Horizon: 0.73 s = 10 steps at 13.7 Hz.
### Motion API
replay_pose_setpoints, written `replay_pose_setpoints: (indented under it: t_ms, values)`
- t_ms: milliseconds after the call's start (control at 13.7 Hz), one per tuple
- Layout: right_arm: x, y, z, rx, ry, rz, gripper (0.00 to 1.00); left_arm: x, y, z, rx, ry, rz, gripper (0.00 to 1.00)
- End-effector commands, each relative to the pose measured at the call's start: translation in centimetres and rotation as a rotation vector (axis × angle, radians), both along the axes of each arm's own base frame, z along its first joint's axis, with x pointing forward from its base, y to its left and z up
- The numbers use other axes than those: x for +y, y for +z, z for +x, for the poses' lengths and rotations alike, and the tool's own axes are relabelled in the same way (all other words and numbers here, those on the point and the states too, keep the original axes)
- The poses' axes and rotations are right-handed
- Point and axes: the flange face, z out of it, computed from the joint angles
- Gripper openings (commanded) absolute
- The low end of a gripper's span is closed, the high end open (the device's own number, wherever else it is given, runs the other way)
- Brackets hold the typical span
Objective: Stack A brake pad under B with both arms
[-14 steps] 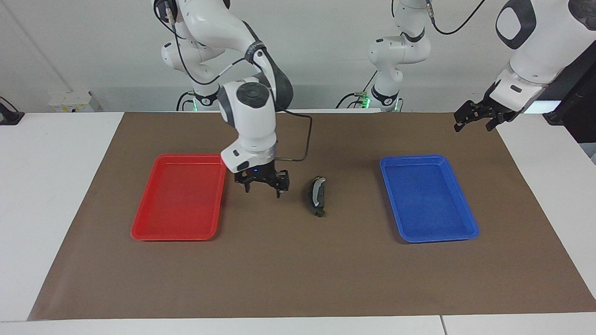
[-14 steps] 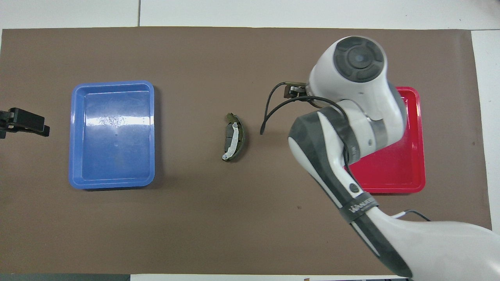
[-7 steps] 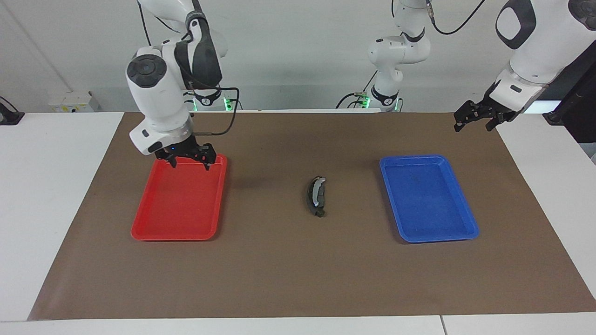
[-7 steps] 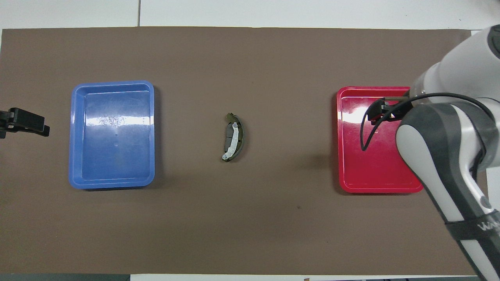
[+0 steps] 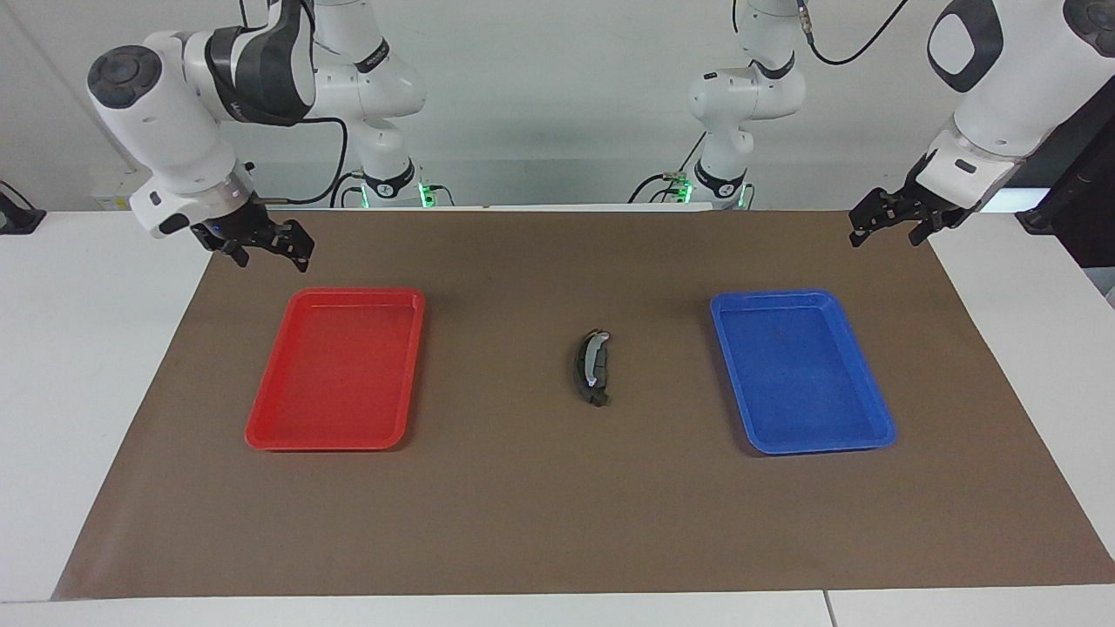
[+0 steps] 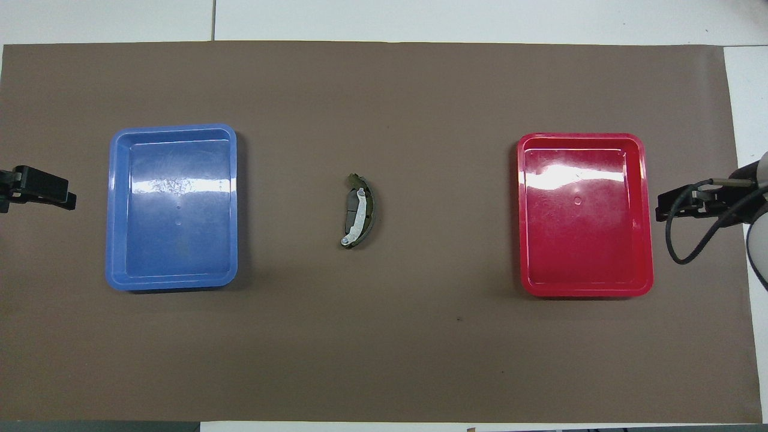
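We see a long, curved dark brake piece with a pale grey band [image 5: 591, 366] lying on top of a short, flat dark brake pad [image 6: 350, 214] in the middle of the brown mat [image 5: 557, 514] on the white surface [image 5: 78, 348]. In the overhead view, a blue plastic tray [image 6: 114, 207] sits at nine o'clock from the stack, and a red plastic tray [image 6: 645, 210] sits at three o'clock. Our right hand [image 5: 261, 248] hangs released and empty over the mat's edge by the red tray. Our left hand [image 5: 888, 222] waits, released and empty, over the mat's edge by the blue tray.
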Motion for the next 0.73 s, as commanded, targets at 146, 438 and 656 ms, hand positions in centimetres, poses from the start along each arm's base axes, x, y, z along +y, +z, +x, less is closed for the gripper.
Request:
replay_pose_setpoints:
  t_ms: [146,438,656]
  values:
    - [1.3,8.3,1.8,-0.005,0.011,0.029,1.0,0.3,-0.1,-0.3,0.008,-0.003,0.013,1.0]
    - [1.7,7.5,1.3,0.013,0.019,0.031,0.99,0.3,-0.1,-0.3,0.006,-0.003,0.013,1.0]
    - [1.6,7.4,1.6,-0.017,0.031,0.031,1.0,0.3,-0.1,-0.3,0.006,-0.003,0.013,1.0]
